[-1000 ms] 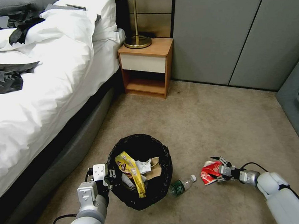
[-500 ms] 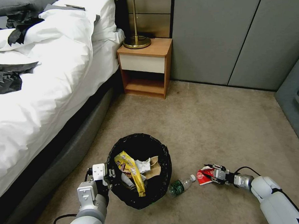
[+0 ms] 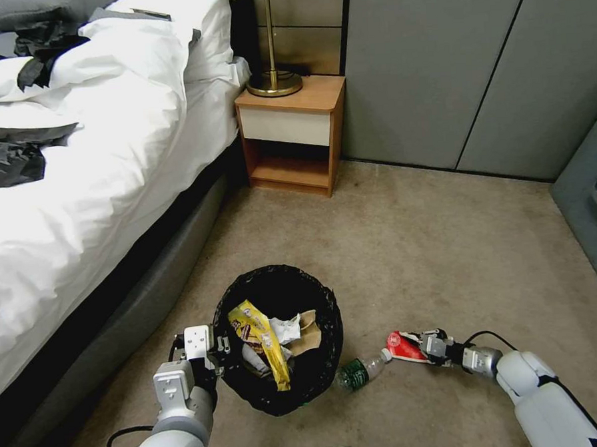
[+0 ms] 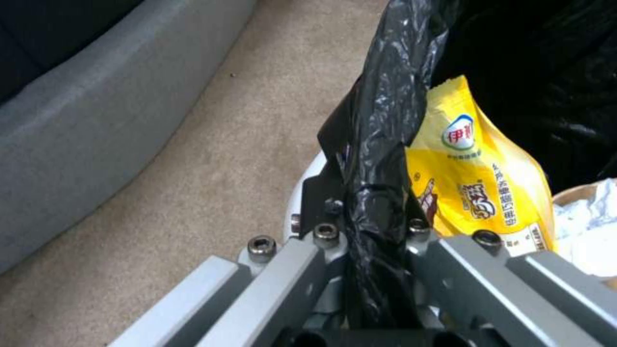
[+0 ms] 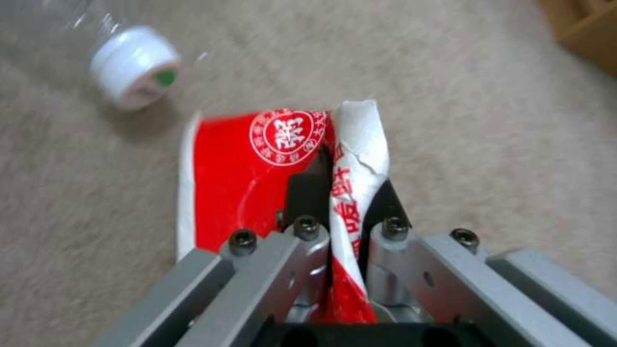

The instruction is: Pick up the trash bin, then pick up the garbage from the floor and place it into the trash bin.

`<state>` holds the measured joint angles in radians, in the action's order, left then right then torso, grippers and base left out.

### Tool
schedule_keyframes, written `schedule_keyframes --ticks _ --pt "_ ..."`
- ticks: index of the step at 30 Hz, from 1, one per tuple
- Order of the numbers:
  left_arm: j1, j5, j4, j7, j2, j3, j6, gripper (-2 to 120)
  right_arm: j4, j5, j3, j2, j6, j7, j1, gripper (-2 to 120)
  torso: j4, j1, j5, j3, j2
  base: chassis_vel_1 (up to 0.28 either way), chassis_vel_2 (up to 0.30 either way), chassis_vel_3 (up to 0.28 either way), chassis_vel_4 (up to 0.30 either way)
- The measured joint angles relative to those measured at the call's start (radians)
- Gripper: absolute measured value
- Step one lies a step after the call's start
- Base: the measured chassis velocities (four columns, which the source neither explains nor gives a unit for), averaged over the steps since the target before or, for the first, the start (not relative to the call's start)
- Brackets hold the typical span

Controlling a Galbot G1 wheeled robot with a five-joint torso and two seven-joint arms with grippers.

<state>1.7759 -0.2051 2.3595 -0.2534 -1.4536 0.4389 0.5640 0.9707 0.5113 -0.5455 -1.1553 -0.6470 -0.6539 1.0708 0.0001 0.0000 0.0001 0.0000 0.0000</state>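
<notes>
The right gripper has its jaws pinched on the red packet, low on the carpet in the lower right of the head frame. In the right wrist view the fingers clamp a white folded seam of the packet, and the flat red face spreads out past them. The packet's long axis lies nearly level across the frame, its free end pointing toward the bottle, whose white cap sits just beside that end. The bottle lies on its side, cap toward the packet and base toward the trash bin.

The left gripper has its jaws pressed onto the bin's left rim; the left wrist view shows the fingers squeezing the folded black liner, with the yellow wrapper just inside. The bin holds the wrapper, crumpled tissue and a brown bag.

Open carpet stretches above and right of the packet; the grey bed base runs close along the bin's left side, and the nightstand stands well apart at the upper centre.

Compared with a second ago, the packet and right gripper sit further left in the frame, nearer the bottle cap, and the packet looks flatter and narrower. The bin and the left gripper are unchanged.
</notes>
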Motion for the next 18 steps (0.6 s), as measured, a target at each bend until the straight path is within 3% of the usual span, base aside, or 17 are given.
schedule_keyframes --ticks 7,10,11,15,16,18 --pt "-0.004 0.000 0.001 0.000 0.002 -0.005 0.000 0 0.164 -0.167 -0.019 0.020 0.020 0.020 0.089 0 0.0000 0.000 0.0000 0.000 0.000 0.000 0.000 0.000 0.000" --pt "-0.006 -0.002 0.003 0.000 0.005 -0.006 0.000 0 0.332 -0.307 -0.040 0.026 0.046 0.041 0.163 0 -0.0003 0.000 -0.0001 0.000 0.000 0.000 0.000 0.000 0.000" --pt "-0.006 -0.002 0.003 0.000 0.005 -0.006 0.000 0 0.332 -0.307 -0.040 0.026 0.046 0.041 0.163 0 -0.0003 0.000 -0.0001 0.000 0.000 0.000 0.000 0.000 0.000" --pt "-0.004 -0.008 0.006 0.000 0.010 -0.007 0.000 0 0.622 -0.502 -0.091 0.029 0.095 0.088 0.240 0 0.0000 0.000 -0.0001 0.000 0.000 0.000 0.000 0.000 0.000" --pt "-0.004 -0.008 0.006 0.000 0.010 -0.007 0.000 0 0.622 -0.502 -0.091 0.029 0.095 0.088 0.240 0 0.0000 0.000 -0.0001 0.000 0.000 0.000 0.000 0.000 0.000" --pt "-0.003 -0.013 0.007 0.000 0.013 -0.007 0.001 0 0.752 -0.576 -0.102 0.044 0.136 0.116 0.259 0 -0.0001 0.000 -0.0004 0.000 0.000 0.000 0.000 0.000 0.000"
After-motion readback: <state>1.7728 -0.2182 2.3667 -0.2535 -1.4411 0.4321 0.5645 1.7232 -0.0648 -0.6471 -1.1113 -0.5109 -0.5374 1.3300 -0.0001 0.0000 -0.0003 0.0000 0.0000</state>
